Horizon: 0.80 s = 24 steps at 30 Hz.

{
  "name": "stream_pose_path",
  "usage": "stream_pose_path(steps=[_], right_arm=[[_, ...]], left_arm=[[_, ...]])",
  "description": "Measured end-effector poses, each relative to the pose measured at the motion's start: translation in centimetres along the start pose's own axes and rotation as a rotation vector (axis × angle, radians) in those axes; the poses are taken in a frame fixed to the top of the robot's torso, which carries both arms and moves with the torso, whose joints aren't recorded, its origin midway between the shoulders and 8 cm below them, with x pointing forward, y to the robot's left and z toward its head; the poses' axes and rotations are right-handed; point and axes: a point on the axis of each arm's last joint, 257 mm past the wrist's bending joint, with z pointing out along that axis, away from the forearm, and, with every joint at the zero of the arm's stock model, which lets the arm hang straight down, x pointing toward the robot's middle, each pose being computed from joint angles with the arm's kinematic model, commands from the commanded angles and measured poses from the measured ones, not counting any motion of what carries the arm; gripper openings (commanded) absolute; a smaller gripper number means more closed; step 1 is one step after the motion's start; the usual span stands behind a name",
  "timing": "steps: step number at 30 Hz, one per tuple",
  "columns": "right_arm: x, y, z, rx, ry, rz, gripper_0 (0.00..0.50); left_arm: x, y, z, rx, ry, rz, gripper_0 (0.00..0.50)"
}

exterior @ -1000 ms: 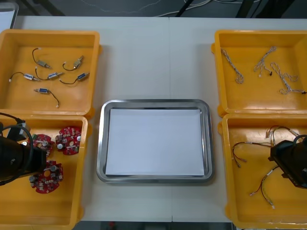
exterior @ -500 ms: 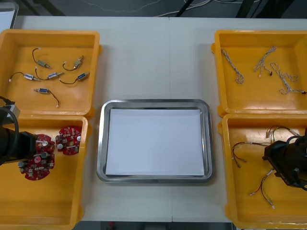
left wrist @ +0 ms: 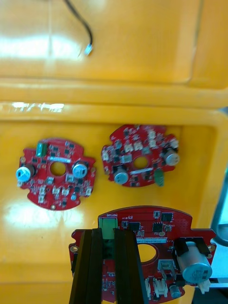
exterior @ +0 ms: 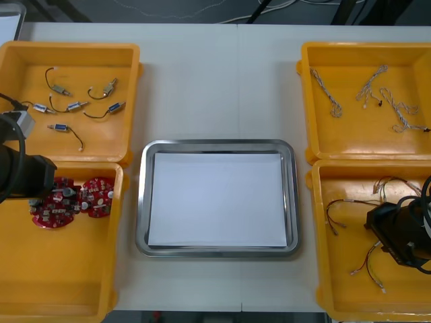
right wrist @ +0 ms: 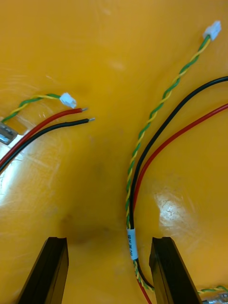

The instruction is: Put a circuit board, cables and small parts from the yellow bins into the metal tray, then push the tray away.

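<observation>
My left gripper (exterior: pixel 42 199) is over the near left yellow bin (exterior: pixel 60 282), shut on the edge of a round red circuit board (exterior: pixel 48 212). In the left wrist view the fingers (left wrist: pixel 108 235) pinch that board (left wrist: pixel 161 237) by its green connector, above two other boards (left wrist: pixel 56 173) (left wrist: pixel 140 156) lying in the bin. My right gripper (exterior: pixel 397 235) hangs low in the near right bin (exterior: pixel 323 269). It is open (right wrist: pixel 109 270), with a bundle of red, black and green-yellow cables (right wrist: pixel 142 161) on the bin floor between its fingers.
The metal tray (exterior: pixel 219 145), white inside, sits mid-table between the bins. The far left bin (exterior: pixel 121 67) holds several small metal parts (exterior: pixel 67 106) with black leads. The far right bin (exterior: pixel 350 134) holds twisted grey and white cables (exterior: pixel 326 94).
My left gripper has carried the circuit board from the middle of the near left bin toward its far wall. My right gripper has shifted slightly left and nearer over the cables.
</observation>
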Motion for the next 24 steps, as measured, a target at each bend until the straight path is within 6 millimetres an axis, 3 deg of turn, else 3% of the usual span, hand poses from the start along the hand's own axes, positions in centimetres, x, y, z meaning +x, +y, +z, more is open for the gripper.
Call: stream_pose_path(steps=[7,14,24], right_arm=[[0.3,-0.4,0.3,0.01,0.0,-0.005,0.5],[0.5,-0.5,0.4,0.013,0.002,-0.007,0.5],[0.3,-0.4,0.8,0.002,-0.011,-0.006,0.5]], left_arm=[[-1.6,-2.7,-1.0,0.032,-0.046,0.077,0.0],[-1.3,-6.5,-0.2,0.048,-0.028,0.165,0.0],[-1.1,-10.4,0.7,0.041,-0.027,-0.056,0.0]])
